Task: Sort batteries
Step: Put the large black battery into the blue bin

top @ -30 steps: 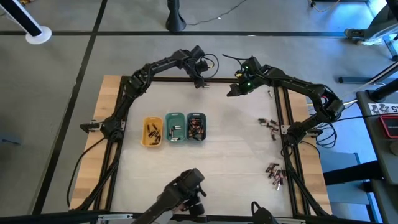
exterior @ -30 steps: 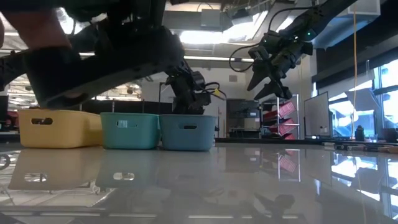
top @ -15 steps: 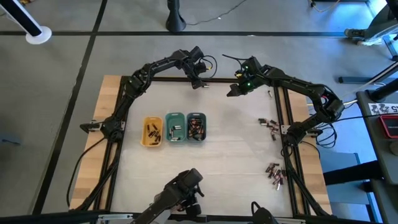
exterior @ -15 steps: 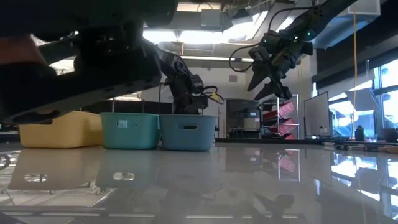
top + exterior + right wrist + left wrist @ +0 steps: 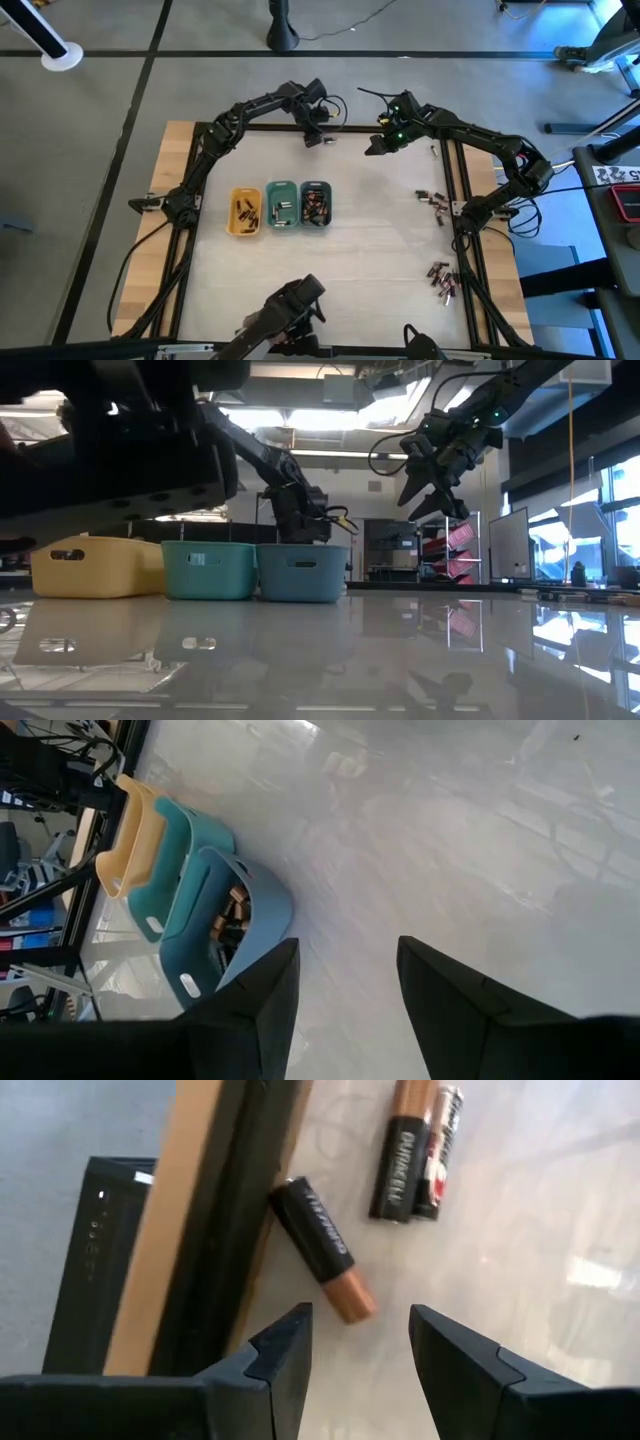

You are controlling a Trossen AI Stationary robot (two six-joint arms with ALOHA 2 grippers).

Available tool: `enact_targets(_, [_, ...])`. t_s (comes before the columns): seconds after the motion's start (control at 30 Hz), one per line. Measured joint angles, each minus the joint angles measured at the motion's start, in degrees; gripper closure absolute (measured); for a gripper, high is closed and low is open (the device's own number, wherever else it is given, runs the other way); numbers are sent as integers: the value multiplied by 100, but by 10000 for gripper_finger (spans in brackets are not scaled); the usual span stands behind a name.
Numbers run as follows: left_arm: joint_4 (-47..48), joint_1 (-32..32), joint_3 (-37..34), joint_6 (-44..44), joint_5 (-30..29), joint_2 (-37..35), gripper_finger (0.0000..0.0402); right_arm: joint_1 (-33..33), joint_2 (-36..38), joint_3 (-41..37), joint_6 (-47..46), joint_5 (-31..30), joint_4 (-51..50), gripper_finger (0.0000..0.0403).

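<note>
We see the left hand [image 5: 358, 1342], fingers apart and empty, hovering above loose batteries [image 5: 322, 1248] at the tabletop's [image 5: 370, 250] far edge. The right hand [image 5: 428, 488] hangs raised nearby, fingers spread, empty.
</note>
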State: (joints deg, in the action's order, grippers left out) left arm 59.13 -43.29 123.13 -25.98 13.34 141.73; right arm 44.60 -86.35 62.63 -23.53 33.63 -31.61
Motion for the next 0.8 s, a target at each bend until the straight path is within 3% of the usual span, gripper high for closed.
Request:
enact_targets(0.33, [130, 68, 4, -162, 13, 0, 243, 0, 0, 0, 98, 0, 2, 230])
enact_targets(0.8, [-246, 245, 4, 652, -211, 2, 243, 0, 0, 0, 129, 0, -2, 230])
